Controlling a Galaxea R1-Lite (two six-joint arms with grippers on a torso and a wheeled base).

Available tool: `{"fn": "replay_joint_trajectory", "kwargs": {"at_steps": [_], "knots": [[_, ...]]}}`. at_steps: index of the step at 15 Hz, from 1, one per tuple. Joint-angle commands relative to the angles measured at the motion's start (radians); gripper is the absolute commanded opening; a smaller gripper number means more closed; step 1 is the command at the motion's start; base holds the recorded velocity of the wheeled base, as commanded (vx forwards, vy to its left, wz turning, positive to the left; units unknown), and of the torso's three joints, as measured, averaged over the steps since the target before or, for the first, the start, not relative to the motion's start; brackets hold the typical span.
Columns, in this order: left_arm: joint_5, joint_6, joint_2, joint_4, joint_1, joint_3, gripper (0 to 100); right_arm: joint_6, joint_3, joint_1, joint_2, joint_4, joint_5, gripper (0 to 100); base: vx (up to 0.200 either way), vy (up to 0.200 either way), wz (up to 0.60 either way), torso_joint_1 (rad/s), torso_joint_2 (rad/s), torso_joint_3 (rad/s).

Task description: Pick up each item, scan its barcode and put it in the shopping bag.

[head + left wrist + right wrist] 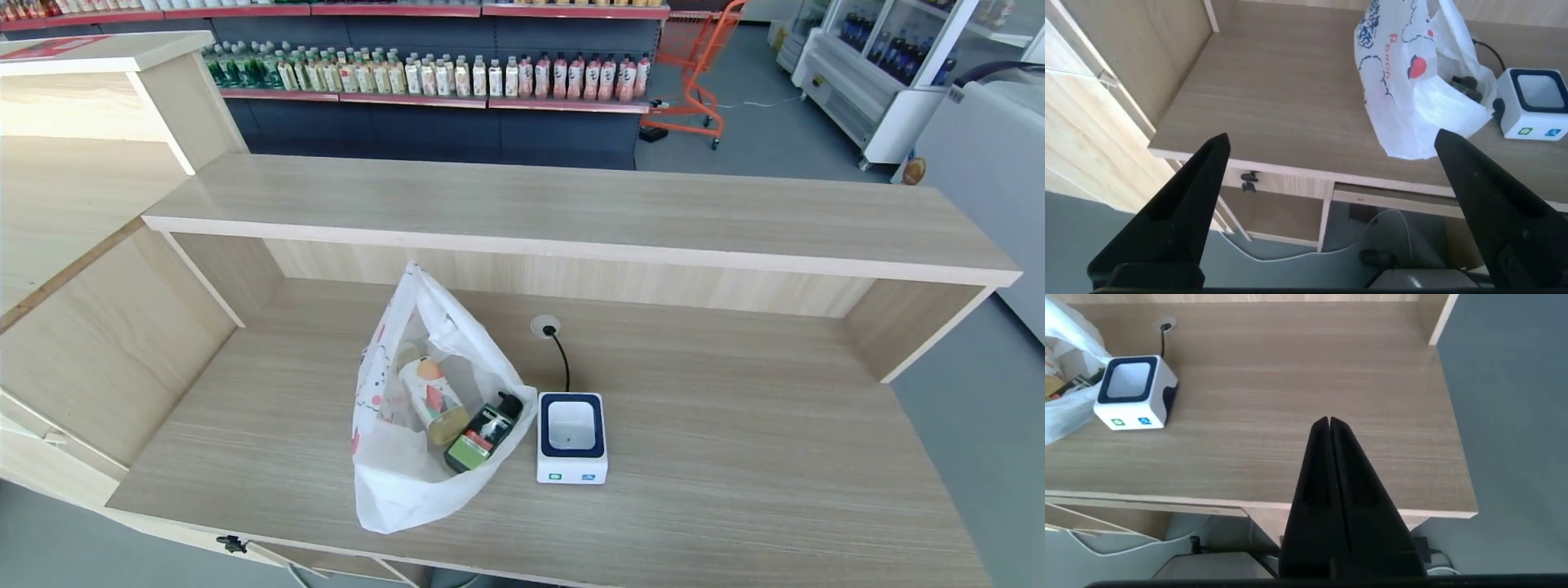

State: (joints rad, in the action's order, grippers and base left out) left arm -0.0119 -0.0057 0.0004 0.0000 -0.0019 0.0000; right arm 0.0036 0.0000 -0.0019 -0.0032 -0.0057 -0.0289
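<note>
A white shopping bag [408, 457] with a printed pattern stands open on the wooden counter [735, 425], left of centre. Inside it lie a pale bottle with a peach label [433, 396] and a dark bottle with a green label [483, 433]. Just right of the bag sits the white barcode scanner [571, 437] with its dark-rimmed window facing up and a black cable running back. My left gripper [1331, 155] is open, held off the counter's front left edge, with the bag [1413, 82] beyond it. My right gripper [1328, 429] is shut with nothing in it, over the counter's front right part, away from the scanner [1133, 392].
A raised wooden ledge [571, 212] runs along the back of the counter, with side walls at both ends. A cable hole [545, 327] lies behind the scanner. Store shelves of bottles [424, 77], an orange cart [698, 65] and fridges stand beyond.
</note>
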Motion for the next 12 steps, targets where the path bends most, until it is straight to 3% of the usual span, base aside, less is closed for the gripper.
{"fn": "replay_joint_trajectory", "kwargs": {"at_steps": [1,4,10,12], "knots": [[0.000,0.000,0.000,0.000,0.000,0.000,100,0.001,0.000,0.000,0.003,0.000,0.000,0,0.000,0.000,0.00,0.000,0.00,0.000],[0.000,0.004,0.000,0.000,0.000,0.000,100,-0.002,0.000,0.000,0.003,0.000,0.000,0,0.000,0.000,0.00,0.000,0.00,0.000],[0.000,0.003,0.000,0.000,0.000,0.000,100,0.003,0.000,0.000,0.003,0.000,0.000,0,0.000,0.200,0.00,0.002,0.00,-0.001],[0.000,0.003,0.000,0.000,0.000,0.000,100,0.003,0.000,0.000,0.003,0.000,0.000,0,0.000,0.000,0.00,0.000,0.00,0.000]]}}
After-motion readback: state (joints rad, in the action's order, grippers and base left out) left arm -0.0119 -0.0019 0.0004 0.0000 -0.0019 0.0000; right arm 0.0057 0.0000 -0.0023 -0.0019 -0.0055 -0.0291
